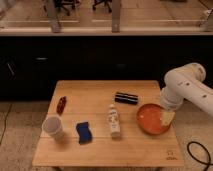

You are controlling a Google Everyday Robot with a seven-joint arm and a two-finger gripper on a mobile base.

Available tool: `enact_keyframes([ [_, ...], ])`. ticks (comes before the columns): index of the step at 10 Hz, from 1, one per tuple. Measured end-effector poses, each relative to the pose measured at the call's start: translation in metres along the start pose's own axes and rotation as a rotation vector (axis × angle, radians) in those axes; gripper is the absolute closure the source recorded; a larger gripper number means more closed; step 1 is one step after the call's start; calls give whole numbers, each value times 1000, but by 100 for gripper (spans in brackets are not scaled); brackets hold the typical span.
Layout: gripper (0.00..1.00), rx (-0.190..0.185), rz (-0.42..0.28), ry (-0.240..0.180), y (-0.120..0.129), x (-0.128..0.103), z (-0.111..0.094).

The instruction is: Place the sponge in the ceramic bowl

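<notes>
The dark-blue sponge [84,132] lies flat on the wooden table [130,150], left of centre and near the front. The ceramic bowl [148,120], orange-red inside, sits at the table's right side with nothing in it. My gripper [167,118] hangs from the white arm [186,90] over the bowl's right rim, far from the sponge. It is open and holds nothing.
A white bottle [114,120] lies between sponge and bowl. A black oblong case [126,98] rests behind the bowl, a pale cup [52,127] stands left of the sponge, and a small red-brown item [61,104] lies at the left. A black cable [200,152] loops on the floor.
</notes>
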Motion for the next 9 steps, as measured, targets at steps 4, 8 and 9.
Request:
enact_keyframes([
  [4, 20, 0, 0, 0, 0, 0, 0],
  [8, 20, 4, -59, 19, 1, -42, -5],
  [9, 20, 5, -85, 22, 0, -61, -6],
])
